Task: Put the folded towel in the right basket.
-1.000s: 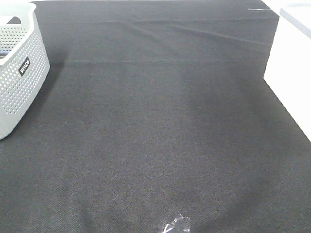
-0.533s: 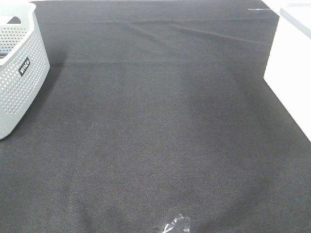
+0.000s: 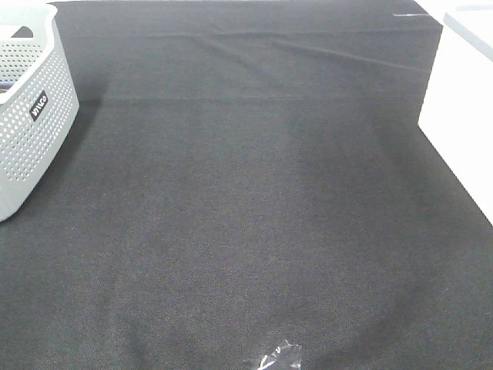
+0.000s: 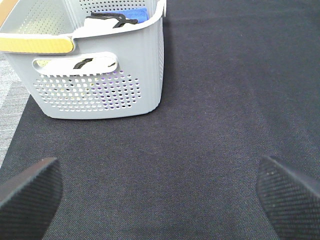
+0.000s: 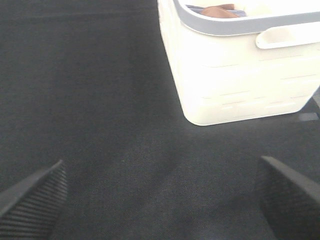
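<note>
The right basket [image 3: 462, 116] is white and stands at the right edge of the black cloth. In the right wrist view it [image 5: 240, 75] holds a brown and blue folded cloth [image 5: 218, 10], only partly visible over the rim. I cannot tell if this is the towel. My right gripper [image 5: 160, 197] is open and empty above the cloth, short of the basket. My left gripper [image 4: 160, 195] is open and empty, facing the grey basket. Neither gripper shows in the exterior high view.
A grey perforated basket [image 3: 31, 116] stands at the left edge; in the left wrist view it [image 4: 100, 85] holds white, blue and black fabric items [image 4: 117, 19]. A scrap of clear plastic [image 3: 275, 358] lies near the front edge of the black cloth [image 3: 246, 216].
</note>
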Controlling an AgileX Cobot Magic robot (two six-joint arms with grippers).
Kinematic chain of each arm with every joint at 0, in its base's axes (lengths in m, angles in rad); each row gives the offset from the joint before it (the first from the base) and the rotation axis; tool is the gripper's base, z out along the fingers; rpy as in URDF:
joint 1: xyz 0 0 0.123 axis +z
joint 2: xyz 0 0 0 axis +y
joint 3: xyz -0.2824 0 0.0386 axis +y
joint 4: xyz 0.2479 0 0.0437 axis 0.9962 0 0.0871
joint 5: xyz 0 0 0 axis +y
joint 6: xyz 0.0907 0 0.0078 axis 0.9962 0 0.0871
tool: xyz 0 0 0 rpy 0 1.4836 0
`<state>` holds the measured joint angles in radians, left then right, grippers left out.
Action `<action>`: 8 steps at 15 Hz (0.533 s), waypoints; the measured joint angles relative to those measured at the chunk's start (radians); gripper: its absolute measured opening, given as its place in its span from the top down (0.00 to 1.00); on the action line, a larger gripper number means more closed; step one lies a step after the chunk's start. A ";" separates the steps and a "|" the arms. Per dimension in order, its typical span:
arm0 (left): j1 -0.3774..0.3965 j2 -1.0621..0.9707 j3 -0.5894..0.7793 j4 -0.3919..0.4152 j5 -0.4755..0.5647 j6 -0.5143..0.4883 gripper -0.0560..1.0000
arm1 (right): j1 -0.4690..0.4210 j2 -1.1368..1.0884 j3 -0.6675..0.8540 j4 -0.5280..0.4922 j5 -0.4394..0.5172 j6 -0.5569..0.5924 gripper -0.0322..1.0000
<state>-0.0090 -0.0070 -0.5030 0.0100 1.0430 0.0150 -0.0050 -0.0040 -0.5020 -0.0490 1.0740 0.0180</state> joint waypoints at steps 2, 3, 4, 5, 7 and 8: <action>0.000 0.000 0.000 0.000 0.000 0.000 0.02 | -0.003 0.000 0.000 0.000 0.000 0.000 0.02; 0.000 0.000 0.000 0.000 0.000 0.000 0.02 | -0.003 0.000 0.000 0.000 0.000 0.000 0.02; 0.000 0.000 0.000 0.000 0.000 0.000 0.02 | -0.003 0.000 0.000 0.000 0.000 0.000 0.02; 0.000 0.000 0.000 0.000 0.000 0.000 0.02 | -0.003 0.000 0.000 0.000 0.000 0.000 0.02; 0.000 0.000 0.000 0.000 0.000 0.000 0.02 | -0.003 0.000 0.000 0.000 0.000 0.000 0.02; 0.000 0.000 0.000 0.000 0.000 0.000 0.02 | -0.003 0.000 0.000 0.000 0.000 0.000 0.02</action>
<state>-0.0090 -0.0070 -0.5030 0.0100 1.0430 0.0150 -0.0080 -0.0040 -0.5020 -0.0490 1.0740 0.0180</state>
